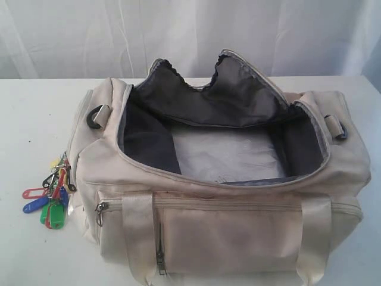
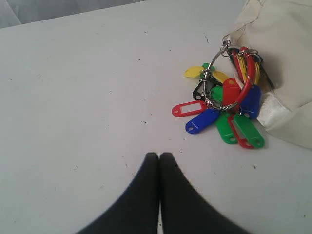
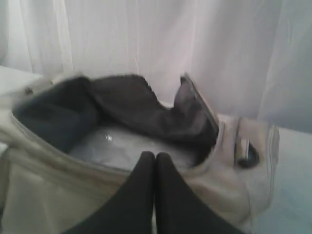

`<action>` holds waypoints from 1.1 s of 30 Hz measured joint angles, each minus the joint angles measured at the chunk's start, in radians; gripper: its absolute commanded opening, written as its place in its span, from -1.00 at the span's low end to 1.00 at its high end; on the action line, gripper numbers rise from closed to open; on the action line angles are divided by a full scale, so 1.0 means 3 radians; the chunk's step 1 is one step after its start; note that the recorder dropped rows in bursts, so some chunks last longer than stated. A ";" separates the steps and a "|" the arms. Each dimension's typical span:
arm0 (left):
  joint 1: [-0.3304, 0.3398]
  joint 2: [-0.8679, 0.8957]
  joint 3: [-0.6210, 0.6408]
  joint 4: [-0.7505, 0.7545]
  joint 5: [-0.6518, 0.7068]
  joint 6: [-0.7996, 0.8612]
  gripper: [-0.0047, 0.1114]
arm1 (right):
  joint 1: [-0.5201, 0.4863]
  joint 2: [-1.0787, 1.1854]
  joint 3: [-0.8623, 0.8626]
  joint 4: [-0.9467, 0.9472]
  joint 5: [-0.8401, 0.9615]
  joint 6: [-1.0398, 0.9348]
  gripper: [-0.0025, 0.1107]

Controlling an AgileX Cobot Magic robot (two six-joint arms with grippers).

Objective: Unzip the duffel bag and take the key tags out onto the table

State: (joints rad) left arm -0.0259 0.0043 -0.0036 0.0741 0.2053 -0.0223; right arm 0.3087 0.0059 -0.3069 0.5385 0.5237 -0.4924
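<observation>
On the white tabletop (image 1: 36, 113), the cream fabric duffel bag (image 1: 238, 232) is lying left-to-right, gaping upward, with coloured plastic key tags (image 2: 222, 109) against its left end; the left pincer (image 2: 159, 155) is sitting nearly shut, and the right pincer (image 3: 155, 155) is moving, clenched, empty.

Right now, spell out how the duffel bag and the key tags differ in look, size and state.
The duffel bag is large, plain cream fabric; the key tags are a small bunch of red, blue, green and yellow plastic. The duffel bag gapes open, its dark lining showing; the key tags hang together on a metal ring. Both rest on the white table, the tags against the bag's end.
</observation>
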 measured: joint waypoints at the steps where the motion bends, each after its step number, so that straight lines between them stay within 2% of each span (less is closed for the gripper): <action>1: 0.0000 0.0000 0.0000 0.0000 0.0000 0.0000 -0.92 | 0.0000 -0.0005 0.0171 -0.0060 -0.0045 0.0000 -0.96; 3: 0.0000 0.0000 0.0000 0.0000 0.0000 0.0000 -0.92 | 0.0000 -0.0005 0.0421 -0.0247 -0.0076 0.0000 -0.96; 6: 0.0000 0.0000 0.0000 0.0000 0.0000 0.0000 -0.92 | 0.0000 -0.0005 0.0972 -0.0918 -0.0313 0.0000 -0.96; 10: 0.0000 0.0000 0.0000 0.0000 0.0000 0.0000 -0.92 | 0.0000 -0.0005 0.1014 -0.1674 -0.0877 0.0000 -0.96; 17: 0.0000 0.0000 0.0000 0.0000 0.0000 0.0000 -0.92 | -0.0020 -0.0005 0.1014 -0.1795 -0.0939 0.0000 -0.96; 26: 0.0000 0.0000 0.0000 0.0000 0.0000 0.0000 -0.92 | -0.0760 -0.0005 0.1014 -0.1795 -0.0949 0.0000 -0.96; 33: 0.0000 0.0000 0.0000 0.0000 0.0000 0.0000 -0.92 | -0.0819 -0.0005 0.1014 -0.1795 -0.0949 0.0000 -0.96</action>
State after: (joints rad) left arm -0.0259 0.0043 -0.0036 0.0741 0.2053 -0.0223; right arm 0.0629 0.0043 -0.0029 0.0000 0.2389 -0.4924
